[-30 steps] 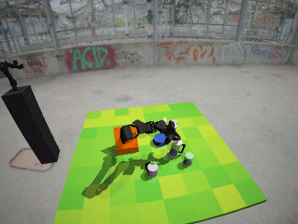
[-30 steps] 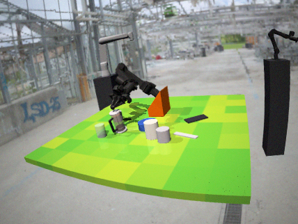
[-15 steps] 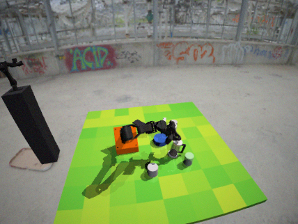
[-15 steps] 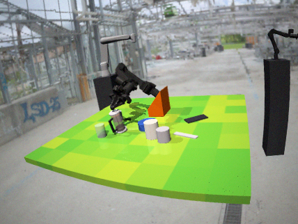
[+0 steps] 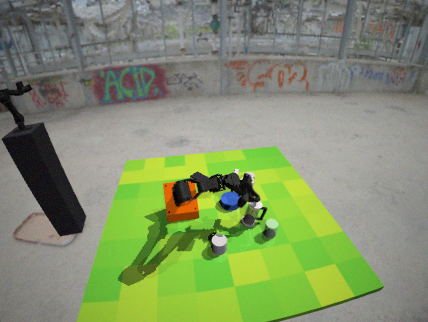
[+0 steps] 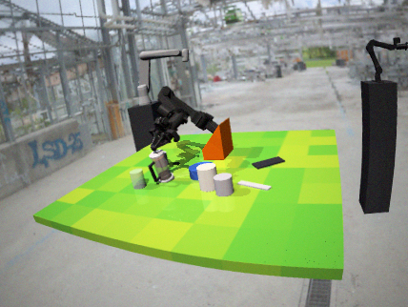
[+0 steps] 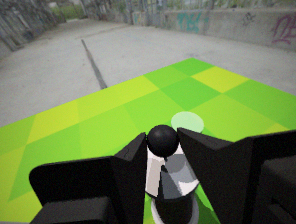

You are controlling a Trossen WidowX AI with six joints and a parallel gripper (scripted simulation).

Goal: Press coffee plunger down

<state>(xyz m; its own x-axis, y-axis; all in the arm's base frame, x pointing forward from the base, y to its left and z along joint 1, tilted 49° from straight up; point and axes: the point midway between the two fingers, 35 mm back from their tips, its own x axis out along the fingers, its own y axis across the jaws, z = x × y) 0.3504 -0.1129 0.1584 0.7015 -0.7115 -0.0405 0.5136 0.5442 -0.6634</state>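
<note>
The coffee press [image 5: 254, 212] [image 6: 162, 166] stands on its base on the green mat, a clear body with a pale lid and a black side handle. Its black round plunger knob [image 7: 163, 141] is just above the pale lid [image 7: 181, 175] in the wrist view; any rod between them is mostly hidden. My gripper [image 7: 161, 134] [image 6: 154, 148] comes over the top of the press and is shut on the knob, one finger at each side. In the top view the arm hides the knob.
A pale green cylinder [image 5: 271, 228] [image 6: 137, 178] [image 7: 187, 122] stands close beside the press. A blue round thing [image 5: 230, 200], a white cylinder [image 6: 207, 177] and a grey cylinder [image 6: 223, 185] stand nearby. An orange wedge [image 5: 182, 216] [image 6: 219, 147], a black bar [image 6: 268, 162] and a white bar [image 6: 254, 185] are farther off.
</note>
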